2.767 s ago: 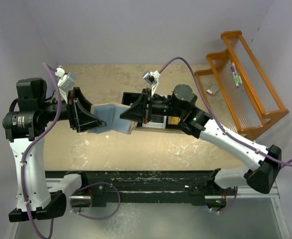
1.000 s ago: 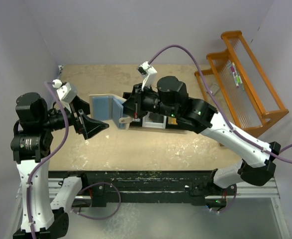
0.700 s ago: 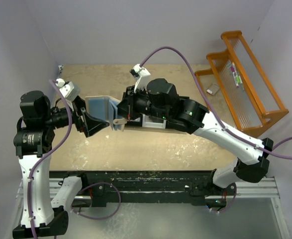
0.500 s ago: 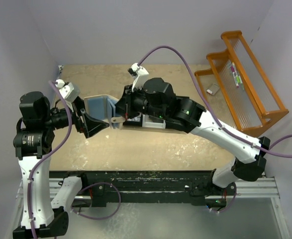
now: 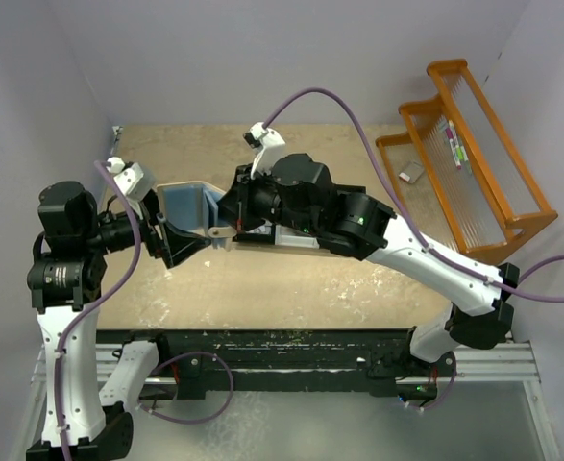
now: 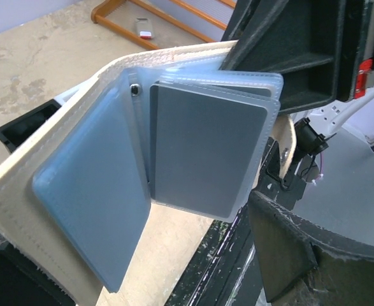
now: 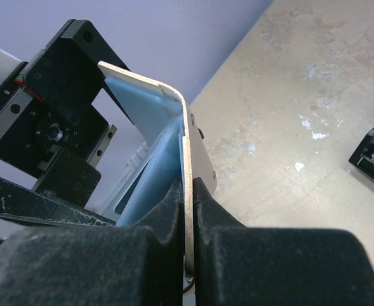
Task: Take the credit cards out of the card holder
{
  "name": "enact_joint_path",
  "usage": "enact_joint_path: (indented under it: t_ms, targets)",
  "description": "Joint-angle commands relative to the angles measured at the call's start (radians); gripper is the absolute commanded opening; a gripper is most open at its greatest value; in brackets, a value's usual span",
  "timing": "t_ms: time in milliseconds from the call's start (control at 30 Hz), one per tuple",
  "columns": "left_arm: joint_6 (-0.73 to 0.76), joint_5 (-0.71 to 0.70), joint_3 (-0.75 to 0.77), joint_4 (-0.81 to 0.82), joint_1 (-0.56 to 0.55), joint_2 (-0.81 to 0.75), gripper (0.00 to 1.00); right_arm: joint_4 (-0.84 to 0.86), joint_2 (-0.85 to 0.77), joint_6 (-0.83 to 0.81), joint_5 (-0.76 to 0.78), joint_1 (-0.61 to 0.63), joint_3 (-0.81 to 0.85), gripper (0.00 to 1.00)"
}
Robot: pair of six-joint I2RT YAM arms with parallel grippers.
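While the right end effector (image 7: 188, 191) pinches shut on the tan cover of the booklet-like, pale blue-grey card holder (image 6: 91, 197), holding it open above the beige worktop (image 5: 291, 279), the left end effector (image 5: 187, 240) sits spread and empty, facing a flat grey card (image 6: 206, 153) in its clear sleeve. Step: presenting sleeves. Next, probably: left nips that card's edge and slides it out.

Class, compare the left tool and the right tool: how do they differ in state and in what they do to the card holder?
The right tool is shut, its jaws clamped on the tan cover of the card holder. The left tool is open, its jaws spread wide. The right tool meets the card holder edge-on, while the left tool faces its open blue-grey sleeves. Both tools are black and close to the card holder.
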Motion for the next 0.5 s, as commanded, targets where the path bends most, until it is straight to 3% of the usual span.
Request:
enact_joint_path:
  t_ms: [0,467]
  targets:
    - [0.015,-0.048,-0.017,0.052,0.003,-0.013,0.96,0.046,-0.005,0.017,0.053,0.019,0.057,0.0]
    - [0.104,-0.146,0.026,-0.026,0.003,-0.024,0.9,0.023,-0.006,0.009,0.119,0.044,0.069,0.0]
